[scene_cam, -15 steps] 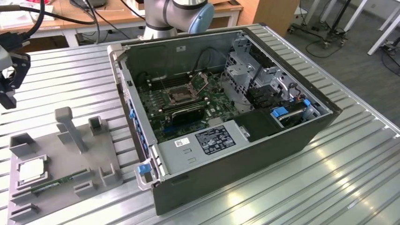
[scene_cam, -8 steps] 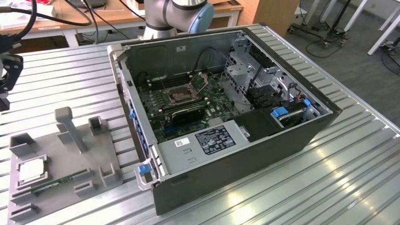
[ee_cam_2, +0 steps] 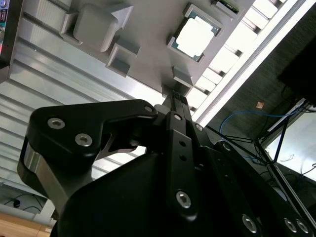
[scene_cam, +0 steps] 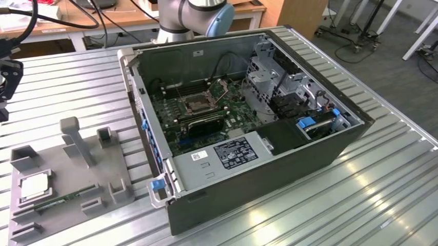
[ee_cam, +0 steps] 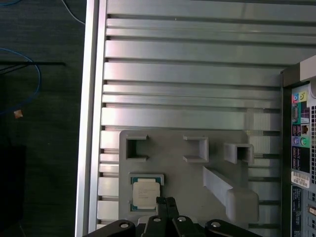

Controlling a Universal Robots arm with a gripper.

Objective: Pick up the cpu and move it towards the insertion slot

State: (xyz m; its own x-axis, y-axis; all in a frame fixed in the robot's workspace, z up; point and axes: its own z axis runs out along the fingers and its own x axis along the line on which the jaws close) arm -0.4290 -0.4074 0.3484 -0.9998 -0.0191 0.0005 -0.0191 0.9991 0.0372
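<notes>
The cpu [ee_cam: 146, 190] lies flat in its little square bed on the grey holder [ee_cam: 182, 173]. It is well apart from the insertion slot [scene_cam: 198, 105] inside the computer case [scene_cam: 274, 169]. The gripper [ee_cam: 166, 201] hangs above the chip with its fingers pressed together, holding nothing. Closed like that, it could poke the chip instead of grabbing it. The chip is thin, so it could slip out.

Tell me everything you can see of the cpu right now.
The cpu is a thin, flat square chip with a silvery-white metal top and greenish edge. It lies flat, top up, in a square pocket of the grey holder tray, to the exterior view's left of the open computer case. Only the tray touches it; the gripper hovers above, jaws shut.
</notes>
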